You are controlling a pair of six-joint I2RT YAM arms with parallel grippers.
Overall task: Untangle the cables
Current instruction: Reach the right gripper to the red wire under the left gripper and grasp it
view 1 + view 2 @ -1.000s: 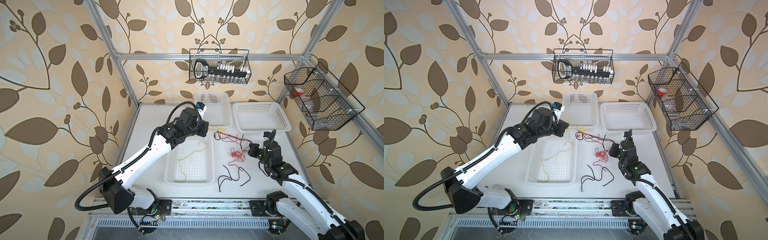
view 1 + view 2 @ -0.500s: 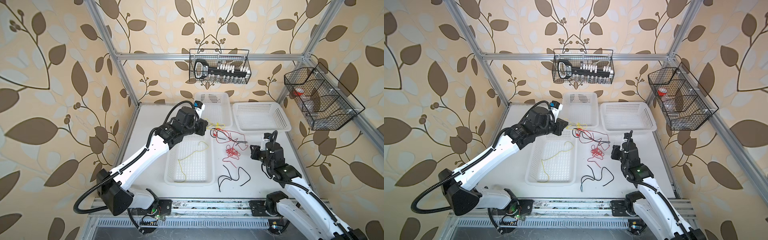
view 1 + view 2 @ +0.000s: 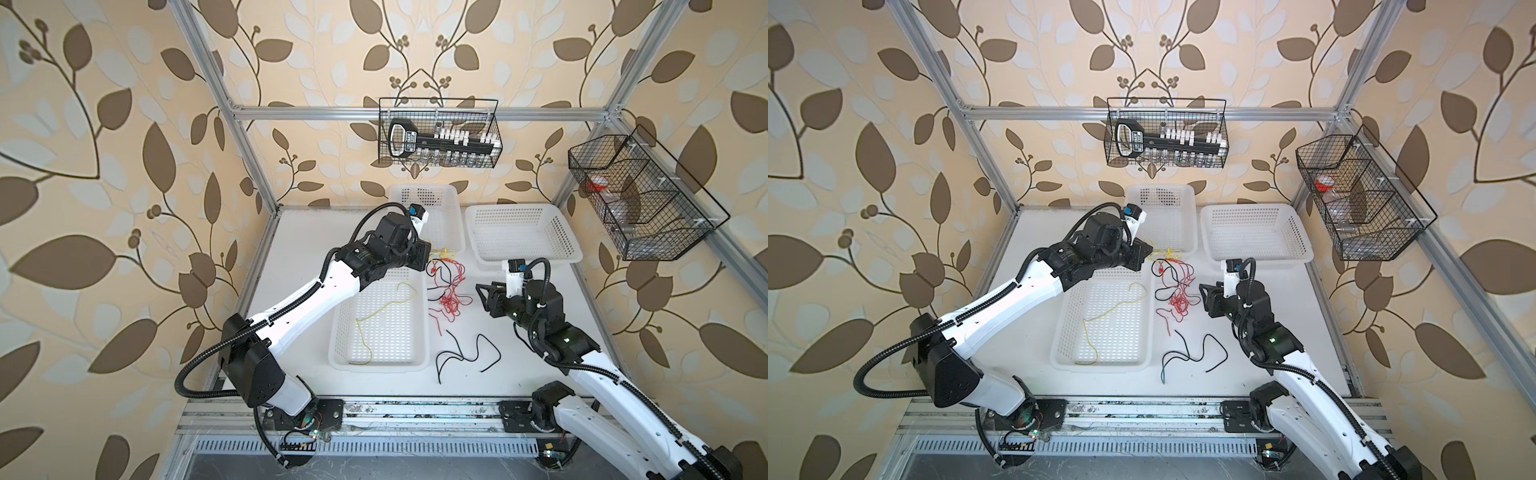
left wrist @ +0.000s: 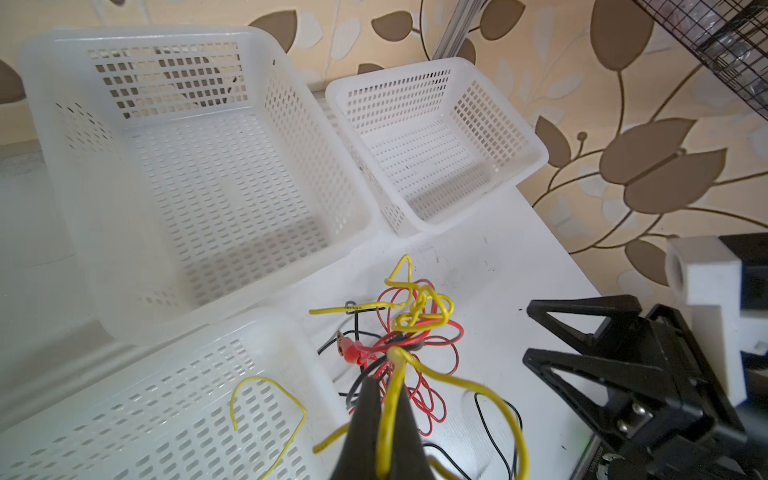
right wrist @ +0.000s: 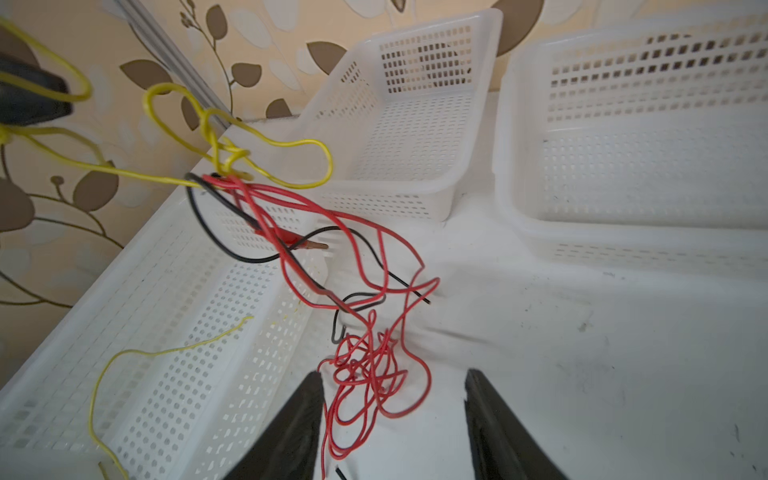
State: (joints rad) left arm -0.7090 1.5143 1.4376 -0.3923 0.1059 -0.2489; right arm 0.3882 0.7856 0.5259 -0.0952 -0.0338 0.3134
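**Change from earlier frames:** The right gripper [image 5: 392, 374] has released. Its jaws now stand apart, holding nothing, and it has edged toward the red cable [image 5: 365, 374]. The left gripper [image 4: 384, 399] stays clenched on the yellow cable [image 4: 419, 316] and has moved a little to the right.

**Cables:** The tangle [image 3: 446, 282] sits on the table [image 3: 519, 374] between the grippers. Knotted yellow loops hang from the left gripper. Red and black strands trail from the knot down to a loose red coil. A red clip [image 4: 353, 353] shows within. A second yellow wire [image 3: 386, 311] lies in the tray [image 3: 345, 361]. A black cable [image 3: 465, 353] lies apart, nearer the front edge.
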